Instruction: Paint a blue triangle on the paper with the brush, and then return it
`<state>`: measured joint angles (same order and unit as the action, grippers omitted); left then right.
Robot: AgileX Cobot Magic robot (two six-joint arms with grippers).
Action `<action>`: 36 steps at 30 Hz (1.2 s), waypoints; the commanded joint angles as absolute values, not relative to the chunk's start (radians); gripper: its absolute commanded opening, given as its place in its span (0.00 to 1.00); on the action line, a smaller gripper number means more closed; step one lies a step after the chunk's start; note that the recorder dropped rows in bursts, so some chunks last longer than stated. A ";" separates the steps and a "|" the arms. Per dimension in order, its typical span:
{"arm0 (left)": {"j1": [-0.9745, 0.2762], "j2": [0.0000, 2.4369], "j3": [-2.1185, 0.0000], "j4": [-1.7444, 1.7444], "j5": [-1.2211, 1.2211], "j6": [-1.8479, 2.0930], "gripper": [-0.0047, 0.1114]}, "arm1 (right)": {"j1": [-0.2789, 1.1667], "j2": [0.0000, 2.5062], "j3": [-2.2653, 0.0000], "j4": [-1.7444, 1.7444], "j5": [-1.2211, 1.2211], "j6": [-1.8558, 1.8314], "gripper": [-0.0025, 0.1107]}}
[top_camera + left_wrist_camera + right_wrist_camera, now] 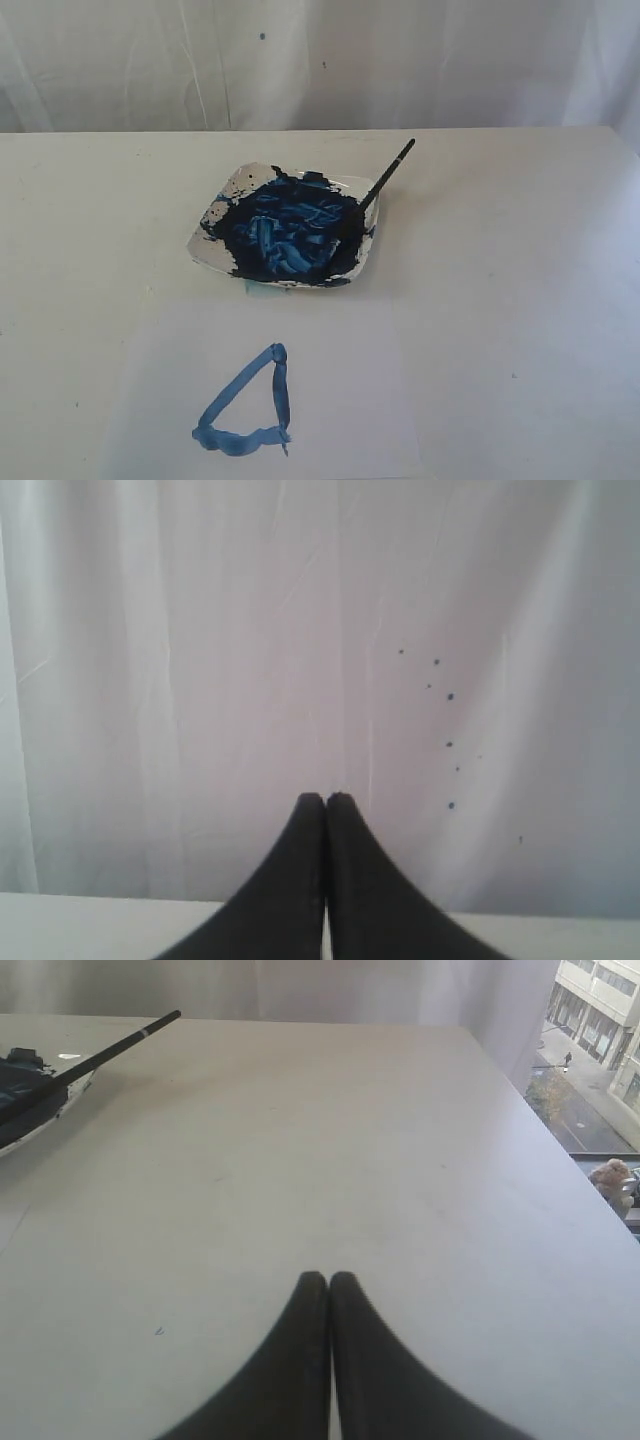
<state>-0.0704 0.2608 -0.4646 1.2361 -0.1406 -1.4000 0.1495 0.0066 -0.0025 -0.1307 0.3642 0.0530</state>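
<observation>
A blue triangle (250,408) of thick uneven strokes is painted on the white paper (340,400) at the front of the table. Behind it a white square plate (222,205) holds a dark blue paint mass. The thin black brush (385,178) leans on the plate's right rim, its tip in the paint and its handle pointing back right; it also shows in the right wrist view as the brush (115,1045). Neither gripper shows in the exterior view. My left gripper (326,798) is shut and empty, facing the curtain. My right gripper (328,1278) is shut and empty above bare table.
A white curtain (320,60) hangs behind the table. The table's right edge (560,1150) drops off beside a window with a street below. Small blue specks dot the curtain (445,720).
</observation>
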 commanded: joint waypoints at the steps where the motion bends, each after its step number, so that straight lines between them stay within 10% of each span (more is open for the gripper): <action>1: -0.072 0.255 -0.407 0.697 -0.108 -0.729 0.04 | 0.153 0.000 0.000 -0.131 0.354 0.058 0.02; 9: -0.072 0.255 -0.308 -0.031 0.166 0.103 0.04 | 0.153 0.000 0.000 -0.131 0.354 0.058 0.02; 36: -0.072 0.255 -0.248 -0.053 0.280 0.102 0.04 | 0.153 0.000 0.000 -0.131 0.354 0.058 0.02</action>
